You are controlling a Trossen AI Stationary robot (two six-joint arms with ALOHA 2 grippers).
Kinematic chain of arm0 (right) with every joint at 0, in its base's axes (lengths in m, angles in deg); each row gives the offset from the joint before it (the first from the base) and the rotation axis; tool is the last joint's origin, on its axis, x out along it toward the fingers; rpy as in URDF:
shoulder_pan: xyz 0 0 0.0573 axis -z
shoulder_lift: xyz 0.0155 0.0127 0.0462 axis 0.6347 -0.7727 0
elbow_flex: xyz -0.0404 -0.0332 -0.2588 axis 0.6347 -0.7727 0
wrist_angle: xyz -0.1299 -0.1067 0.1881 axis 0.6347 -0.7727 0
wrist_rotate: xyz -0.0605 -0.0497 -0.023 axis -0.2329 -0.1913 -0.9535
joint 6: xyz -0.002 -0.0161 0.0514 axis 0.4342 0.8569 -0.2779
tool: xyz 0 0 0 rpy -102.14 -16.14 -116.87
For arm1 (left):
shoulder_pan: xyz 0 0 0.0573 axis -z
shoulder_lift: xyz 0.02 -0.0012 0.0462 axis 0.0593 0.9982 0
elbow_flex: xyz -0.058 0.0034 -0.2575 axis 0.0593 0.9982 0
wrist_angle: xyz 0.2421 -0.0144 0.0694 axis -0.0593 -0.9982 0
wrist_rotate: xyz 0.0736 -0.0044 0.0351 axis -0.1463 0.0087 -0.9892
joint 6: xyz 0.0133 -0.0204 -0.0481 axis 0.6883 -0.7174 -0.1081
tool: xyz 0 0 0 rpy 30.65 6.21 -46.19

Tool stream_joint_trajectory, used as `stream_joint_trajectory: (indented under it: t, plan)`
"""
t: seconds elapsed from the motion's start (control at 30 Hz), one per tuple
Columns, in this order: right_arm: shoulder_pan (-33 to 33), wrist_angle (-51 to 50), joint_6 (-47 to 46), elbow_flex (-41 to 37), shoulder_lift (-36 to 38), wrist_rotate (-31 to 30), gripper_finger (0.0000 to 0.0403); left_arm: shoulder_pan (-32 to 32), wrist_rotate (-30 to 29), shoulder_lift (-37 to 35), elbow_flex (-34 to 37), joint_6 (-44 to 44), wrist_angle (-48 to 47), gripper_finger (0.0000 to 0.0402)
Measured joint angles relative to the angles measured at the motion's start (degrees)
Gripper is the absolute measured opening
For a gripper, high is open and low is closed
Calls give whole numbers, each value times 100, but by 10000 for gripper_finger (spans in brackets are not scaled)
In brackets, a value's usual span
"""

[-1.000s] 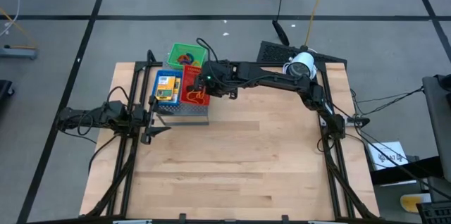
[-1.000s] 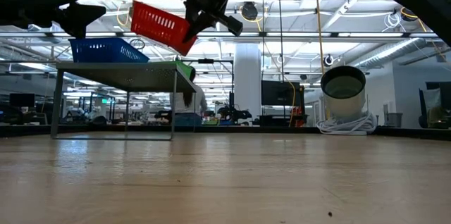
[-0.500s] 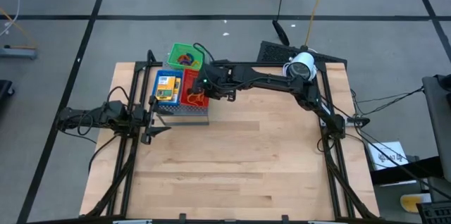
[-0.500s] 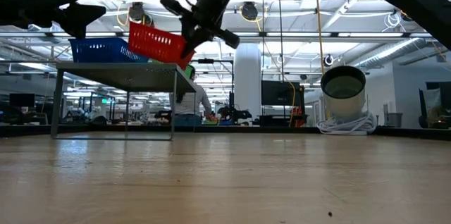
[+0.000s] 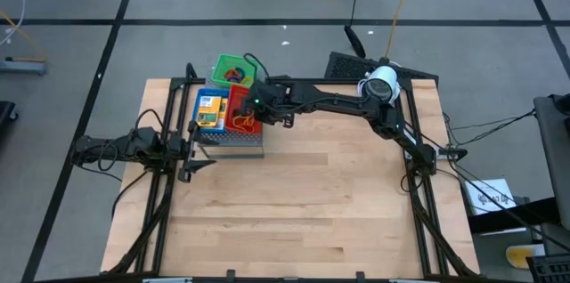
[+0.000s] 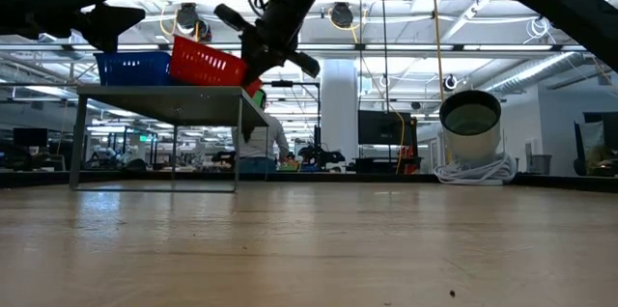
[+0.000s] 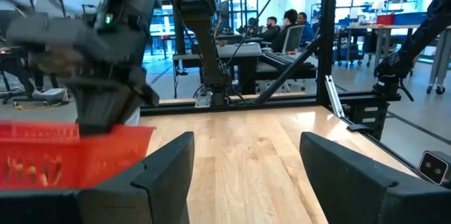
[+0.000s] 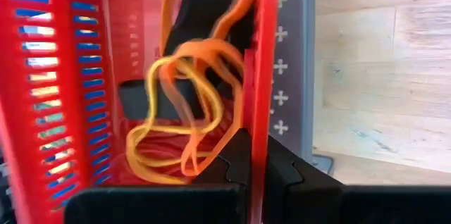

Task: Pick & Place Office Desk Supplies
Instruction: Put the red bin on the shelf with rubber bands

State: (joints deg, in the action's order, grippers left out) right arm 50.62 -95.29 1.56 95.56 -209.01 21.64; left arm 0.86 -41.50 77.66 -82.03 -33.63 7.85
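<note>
A red slotted basket (image 5: pixel 240 109) holding orange and yellow rubber-band loops (image 8: pixel 189 104) sits on a grey perforated metal stand (image 5: pixel 232 139). It is next to a blue basket (image 5: pixel 211 109) with yellow-orange packets. A green basket (image 5: pixel 234 72) with coloured bands stands behind them on the stand. My right gripper (image 5: pixel 259 108) is shut on the red basket's right wall. My left gripper (image 7: pixel 243 175) is open at the stand's left, near end, touching nothing. My right gripper pinches the red basket's right side wall at its rim (image 8: pixel 263 104), one finger inside the basket and one outside. It comes slanting down from the table's right. The basket is still tilted, left side up, and its bottom (image 6: pixel 203 81) is down on the stand's top beside the blue basket.
The stand's top (image 6: pixel 169 93) is raised on thin legs above the wooden table (image 5: pixel 303 203). Dark arm frames run along both table sides. People sit at desks in the room beyond, and a round bin (image 6: pixel 470 114) stands behind the far edge.
My right gripper has gone down and a little toward the table's left, keeping its hold. The red basket, earlier lifted and tilted above the stand, has come down, still tilted, onto the stand's top close against the blue basket.
</note>
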Motion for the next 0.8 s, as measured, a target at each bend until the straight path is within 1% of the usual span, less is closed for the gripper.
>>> stream_joint_trajectory:
  t: [0.47,0.8]
  plan:
    - [2,5,-8,-6,-8,13,1,0,0,0,0,0,0,269]
    - [2,8,-6,-6,-8,13,31,0,0,0,0,0,0,269]
